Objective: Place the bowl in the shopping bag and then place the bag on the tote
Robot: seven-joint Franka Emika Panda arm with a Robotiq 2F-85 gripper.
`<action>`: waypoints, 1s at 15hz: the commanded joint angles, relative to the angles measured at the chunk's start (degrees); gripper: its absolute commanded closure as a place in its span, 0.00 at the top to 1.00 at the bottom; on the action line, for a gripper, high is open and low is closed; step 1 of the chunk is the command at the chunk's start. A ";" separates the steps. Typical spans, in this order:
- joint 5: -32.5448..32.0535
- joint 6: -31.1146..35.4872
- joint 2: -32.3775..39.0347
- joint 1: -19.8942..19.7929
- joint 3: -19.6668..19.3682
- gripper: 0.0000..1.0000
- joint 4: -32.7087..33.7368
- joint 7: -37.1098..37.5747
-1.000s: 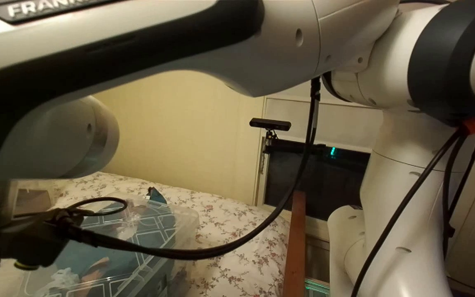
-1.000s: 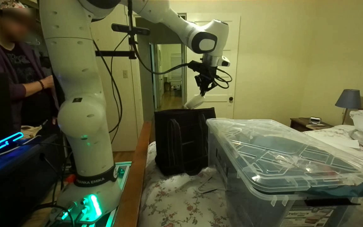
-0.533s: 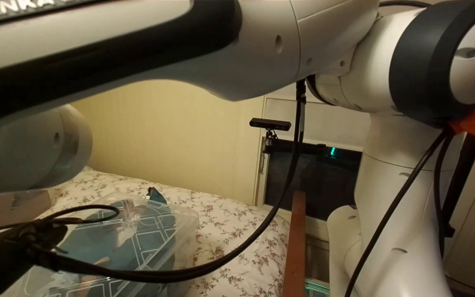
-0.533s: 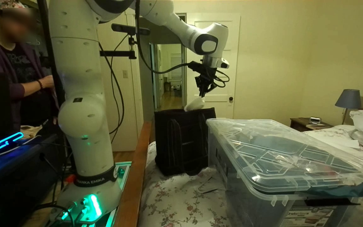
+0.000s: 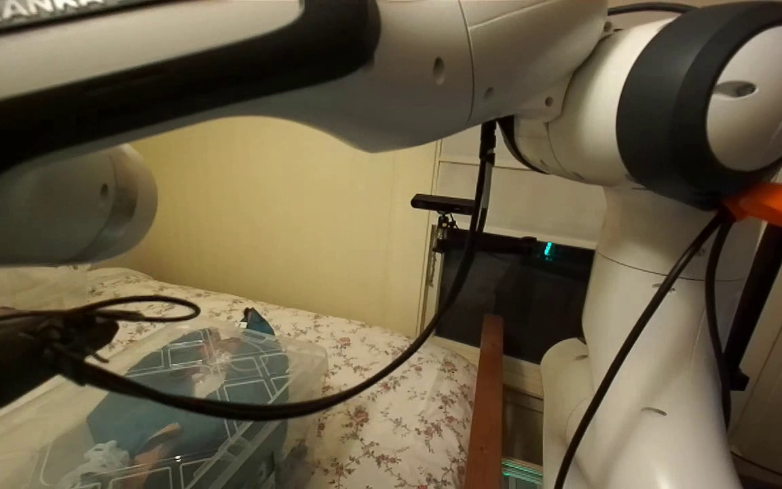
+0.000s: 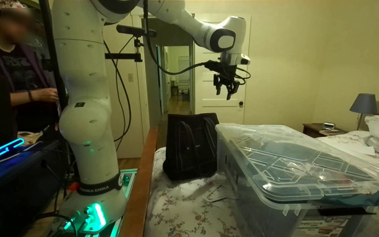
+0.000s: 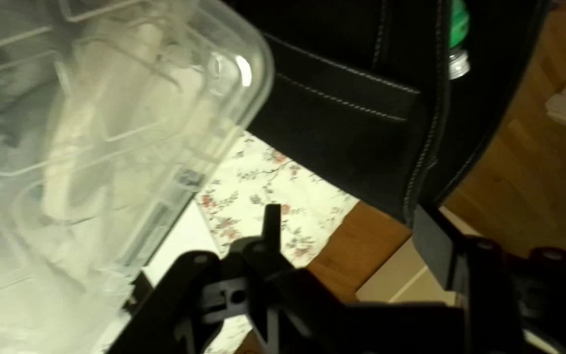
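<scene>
Clear plastic tote near right; final placing on it left to do. Black shopping bag upright just beside it, far left; loading probably done. Pincer high, pointing down, well above bag and slightly right, jaws spread, nothing held. Bowl not identifiable, presumably inside bag; green item in its mouth unclear.
</scene>
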 commanded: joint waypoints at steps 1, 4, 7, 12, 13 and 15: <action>-8.00 0.93 -1.45 -3.72 -3.74 0.99 -1.73 3.96; -14.19 -0.09 -2.40 -6.96 -7.12 1.00 -3.91 5.79; -16.50 -3.18 -2.68 -9.13 -9.20 1.00 -5.05 6.55; -6.96 -10.20 -5.92 -9.31 -8.91 1.00 -5.98 -3.22; -6.02 -10.85 -7.09 -8.48 -8.21 1.00 -6.29 -4.76; -6.03 -10.07 -8.72 -6.49 -6.49 1.00 -6.59 -6.46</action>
